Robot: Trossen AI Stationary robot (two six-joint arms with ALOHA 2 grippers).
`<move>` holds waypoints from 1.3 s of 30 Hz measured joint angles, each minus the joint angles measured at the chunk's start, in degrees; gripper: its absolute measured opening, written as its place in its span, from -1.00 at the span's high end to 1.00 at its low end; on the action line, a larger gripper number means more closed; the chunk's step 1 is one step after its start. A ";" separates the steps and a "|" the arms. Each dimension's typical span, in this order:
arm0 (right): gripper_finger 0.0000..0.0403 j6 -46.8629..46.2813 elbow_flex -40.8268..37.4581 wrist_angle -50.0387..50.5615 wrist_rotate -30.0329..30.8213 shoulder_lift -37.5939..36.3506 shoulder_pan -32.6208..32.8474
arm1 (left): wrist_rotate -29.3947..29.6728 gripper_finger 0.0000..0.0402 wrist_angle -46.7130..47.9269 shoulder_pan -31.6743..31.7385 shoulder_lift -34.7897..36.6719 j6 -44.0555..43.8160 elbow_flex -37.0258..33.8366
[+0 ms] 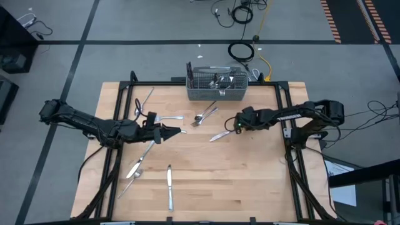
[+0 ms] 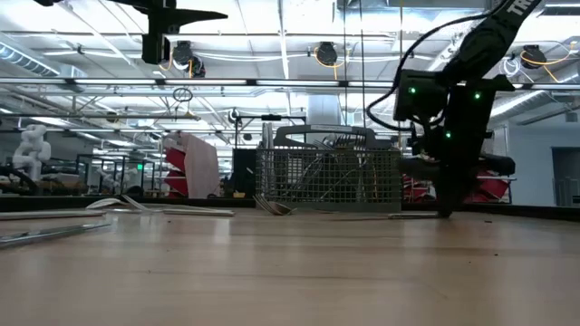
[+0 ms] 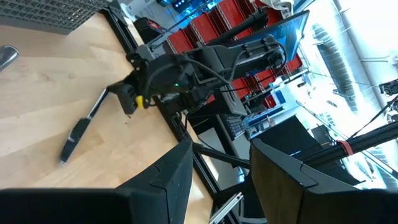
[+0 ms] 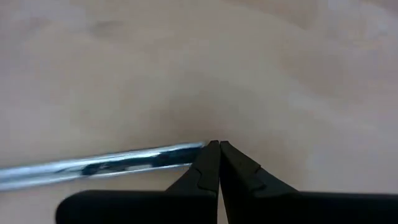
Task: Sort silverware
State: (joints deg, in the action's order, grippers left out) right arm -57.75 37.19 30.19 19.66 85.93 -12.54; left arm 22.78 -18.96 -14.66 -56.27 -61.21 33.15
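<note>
Loose silverware lies on the wooden table. A knife (image 1: 220, 134) lies flat right of centre, and my right gripper (image 1: 236, 127) stands shut at its right end, pointing steeply down. Two spoons (image 1: 204, 115) and a fork (image 1: 169, 117) lie toward the far side. Another knife (image 1: 169, 186) rests near the front edge. My left gripper (image 1: 178, 131) hovers open left of centre, pointing level toward the table's right, with nothing between its fingers (image 3: 174, 177). My right gripper (image 4: 218, 146) comes from above, slanting in from the table's right, its shut tips down at the table top. The knife's end (image 4: 196, 149) lies against the outer side of one finger (image 4: 208, 163). The knife lies flat on the wood.
A grey wire-mesh basket (image 1: 217, 92) stands at the far middle with several pieces upright in it. A fork (image 1: 145, 101) lies at the far left, and more pieces (image 1: 135, 169) lie at the near left. Bare wood shows at the near right.
</note>
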 joint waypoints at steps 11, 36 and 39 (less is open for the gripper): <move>1.00 -5.32 6.35 -3.69 -0.33 0.02 8.28 | 2.15 0.18 0.37 0.00 -0.68 2.72 -0.02; 1.00 14.16 4.29 1.10 -9.44 -0.33 2.56 | -1.96 0.18 -1.80 0.00 -15.27 -12.89 -0.02; 1.00 14.30 3.93 0.87 -10.24 -0.33 2.90 | -1.92 0.18 -2.13 0.02 -15.26 -11.73 -0.02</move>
State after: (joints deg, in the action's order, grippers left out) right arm -43.45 41.12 31.07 9.42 85.60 -9.64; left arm 20.85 -21.09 -14.63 -71.53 -72.94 33.12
